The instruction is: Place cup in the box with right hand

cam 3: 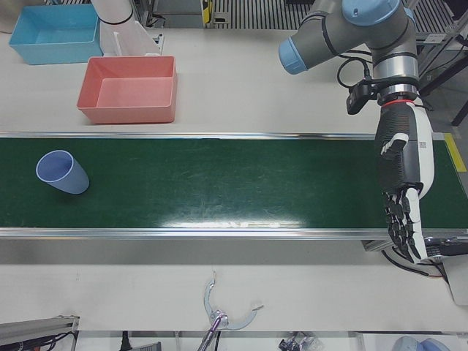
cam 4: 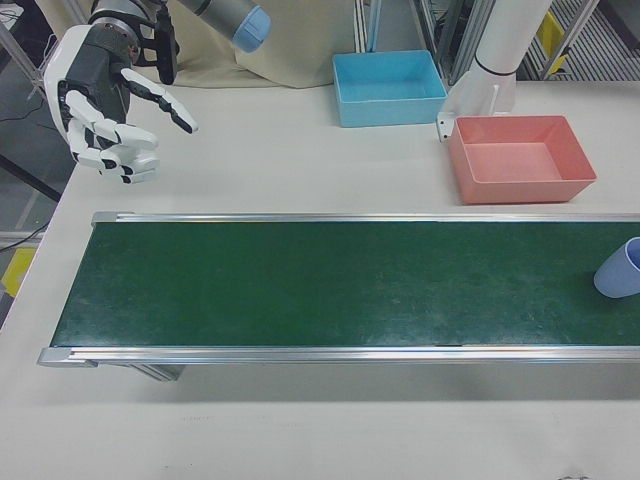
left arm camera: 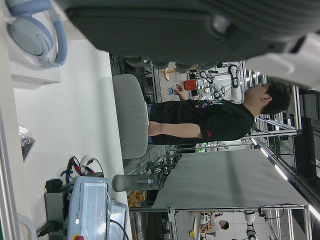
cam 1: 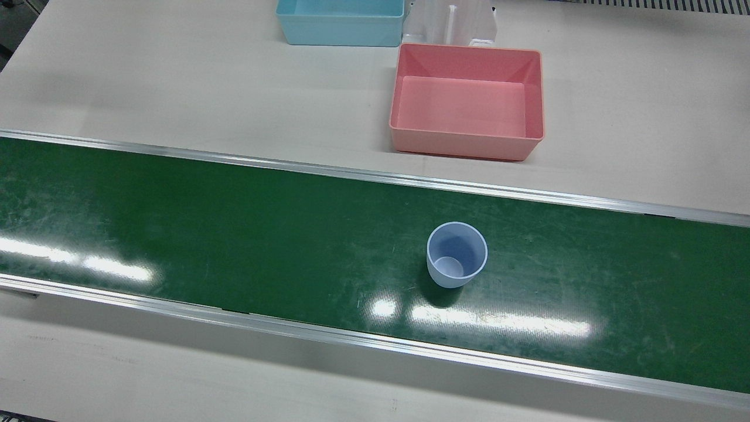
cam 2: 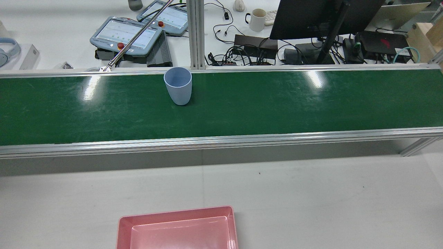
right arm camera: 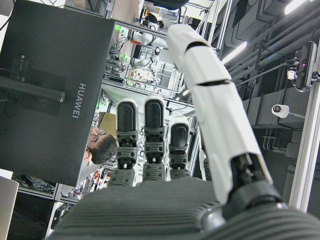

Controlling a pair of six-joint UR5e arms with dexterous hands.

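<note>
Green conveyor belt (cam 1: 234,234) crosses your table, and the cup (cam 1: 456,254) stands upright on it, mouth up, long axis vertical, so you can take it from the side. Your pink box (cam 1: 467,101) waits on the robot's side, near the cup. Your right hand (cam 4: 105,100) hovers well apart beyond the belt's end, fingers spread, empty. Your left hand (cam 3: 403,196) hangs open, also empty.

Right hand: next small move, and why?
Probably carry the right hand along the green belt toward the blue cup. The hand is open, empty, and hangs beyond the belt's far end, while the cup stands upright near the pink box, untouched.
</note>
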